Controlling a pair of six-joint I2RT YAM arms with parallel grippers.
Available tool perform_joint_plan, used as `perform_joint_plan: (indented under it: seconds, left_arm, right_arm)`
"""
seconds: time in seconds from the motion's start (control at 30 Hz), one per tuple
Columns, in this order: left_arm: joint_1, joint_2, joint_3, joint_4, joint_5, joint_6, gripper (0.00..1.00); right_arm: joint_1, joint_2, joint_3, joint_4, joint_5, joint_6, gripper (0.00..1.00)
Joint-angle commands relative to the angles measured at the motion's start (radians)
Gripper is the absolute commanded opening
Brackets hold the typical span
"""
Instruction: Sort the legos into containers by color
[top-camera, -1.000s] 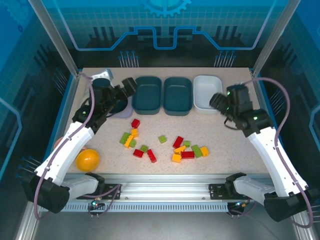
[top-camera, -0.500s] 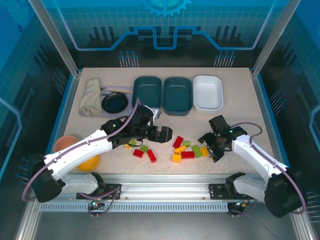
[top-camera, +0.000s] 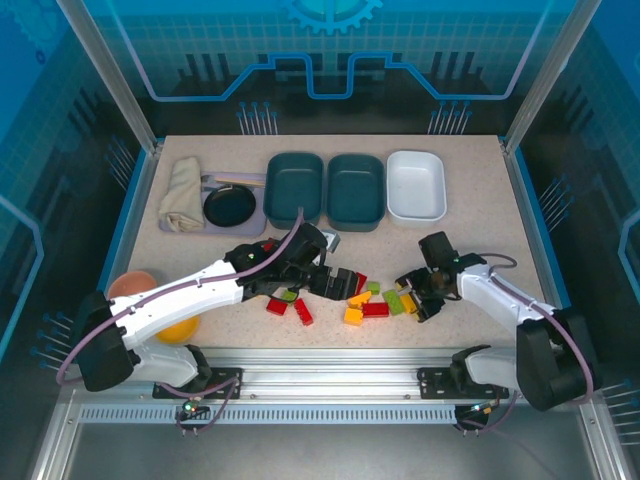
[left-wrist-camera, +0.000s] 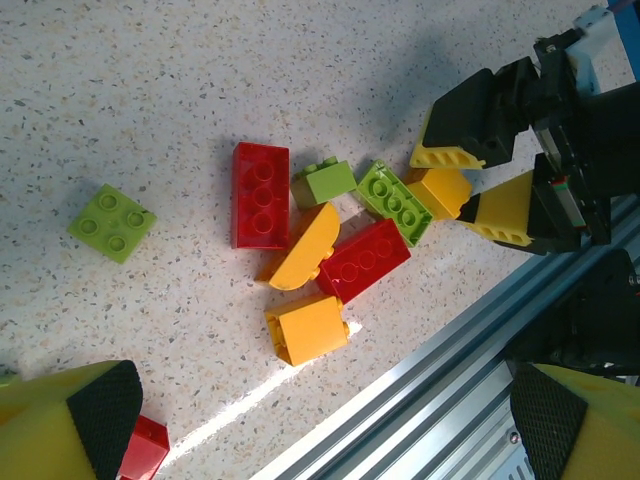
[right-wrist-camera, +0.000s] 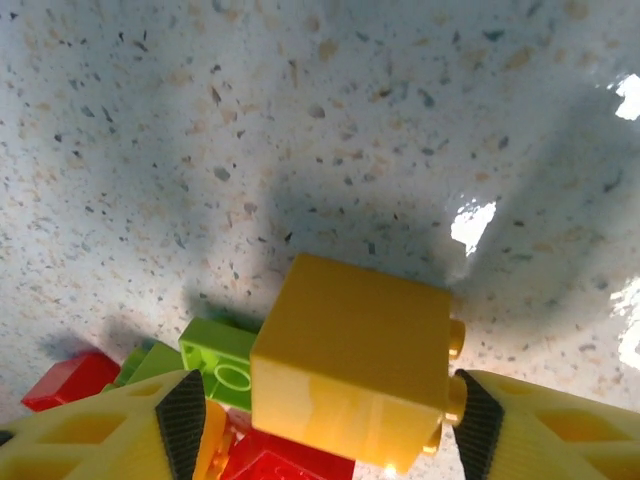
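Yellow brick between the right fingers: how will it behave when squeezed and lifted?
Yellow brick looks like rigid, glossy plastic: probably won't deform, but could slip on its smooth faces. One finger meets its studs, so it might twist. The green brick right beside it may get nudged.

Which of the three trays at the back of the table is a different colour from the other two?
The white tray, at the right end of the row. The middle tray and the left tray are both dark teal.

Legos (left-wrist-camera: 262, 193) red, green, yellow-orange; two trays (top-camera: 296, 188) dark teal, one white; table (top-camera: 480, 200) beige speckled.
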Motion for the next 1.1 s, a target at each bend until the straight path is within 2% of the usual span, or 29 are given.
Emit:
perform_joint_plan:
  seconds: [0.0,0.37,0.5,0.6,0.83,1.07]
  left_arm:
    - [-0.007,0.011,0.031,0.021,0.019,-0.008,0.99]
    - [-0.007,0.023,0.044,0.053,0.038,-0.042,0.99]
    - [0.007,0.043,0.114,0.031,0.048,-0.056,0.99]
    - [0.052,0.078,0.193,0.01,0.077,-0.075,0.99]
    - [0.201,0.23,0.396,0.017,0.163,-0.098,0.99]
    - [0.316,0.421,0.59,0.037,0.222,-0.14,0.99]
  right_arm:
    - [-0.015,0.029,-0.003,0.013,-0.027,-0.006,0.61]
    - [-0.013,0.02,0.044,-0.077,0.038,-0.069,0.4]
    - [-0.004,-0.023,0.198,-0.169,0.151,-0.206,0.39]
    - [-0.017,0.003,0.349,-0.197,0.202,-0.327,0.39]
    - [-0.103,0.287,0.725,-0.207,0.231,-0.564,0.39]
    - [-0.194,0.677,1.104,-0.292,0.185,-0.642,0.38]
